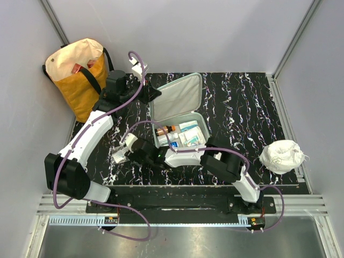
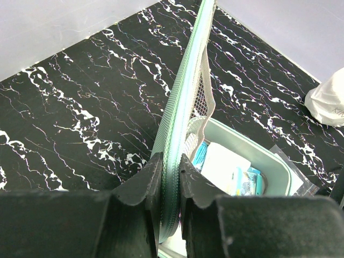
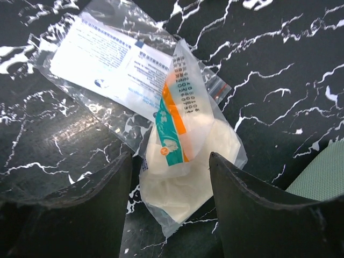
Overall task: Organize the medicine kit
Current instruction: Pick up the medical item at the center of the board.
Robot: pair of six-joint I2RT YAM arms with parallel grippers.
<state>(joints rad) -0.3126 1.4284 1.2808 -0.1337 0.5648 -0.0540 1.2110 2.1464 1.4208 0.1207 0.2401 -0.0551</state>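
Clear plastic packet with orange-and-teal label (image 3: pixel 180 134) lay lengthwise between part-open, empty jaws of right gripper (image 3: pixel 169 161); left gripper (image 2: pixel 171 172) pinched lid edge of mint-green zip case (image 2: pixel 184 102).

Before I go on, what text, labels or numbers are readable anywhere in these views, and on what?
Nothing reads cleanly.
Striped packet: black print beside an orange and teal band, too blurred.
Flat packet: blue lines on a white label, too blurred.
Boxes in the medicine kit: labels too small.
White bag: dark marks, cut off at the frame edge.
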